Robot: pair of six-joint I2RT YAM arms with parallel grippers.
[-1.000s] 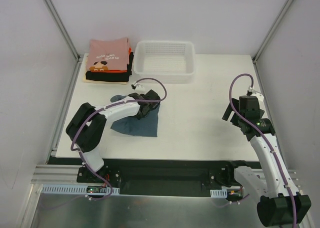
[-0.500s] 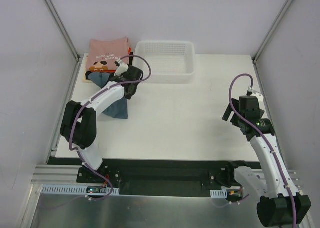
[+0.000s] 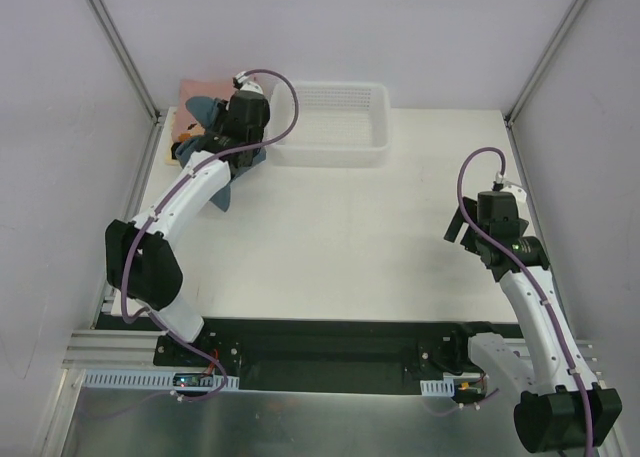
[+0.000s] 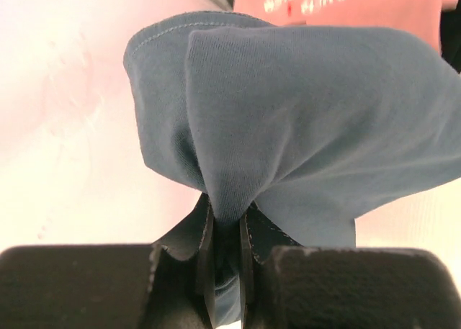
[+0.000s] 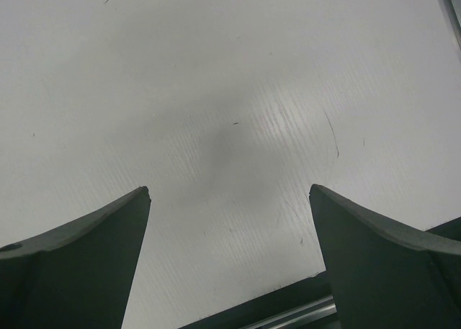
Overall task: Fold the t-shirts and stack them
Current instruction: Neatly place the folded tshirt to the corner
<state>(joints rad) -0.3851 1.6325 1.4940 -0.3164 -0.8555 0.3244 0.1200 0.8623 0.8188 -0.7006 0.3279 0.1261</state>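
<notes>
My left gripper [image 3: 232, 120] is shut on the slate blue-grey t-shirt [image 3: 206, 108] and holds it bunched over the stack of folded t-shirts [image 3: 190, 89] at the back left. Part of the shirt hangs down beside the arm. In the left wrist view the gripper [image 4: 227, 232] pinches a fold of the blue-grey cloth [image 4: 302, 106], and the pink printed t-shirt [image 4: 346, 1] on top of the stack lies just beyond. My right gripper [image 5: 229, 199] is open and empty above bare table; it also shows at the right in the top view [image 3: 466, 225].
A white plastic mesh basket [image 3: 330, 152] stands at the back centre, right of the stack and close to my left wrist. The metal frame posts and the table's left edge [image 3: 140, 192] run close to the stack.
My left arm has carried the blue-grey shirt from the table's left middle up and back to above the stack. The right arm has not moved.
</notes>
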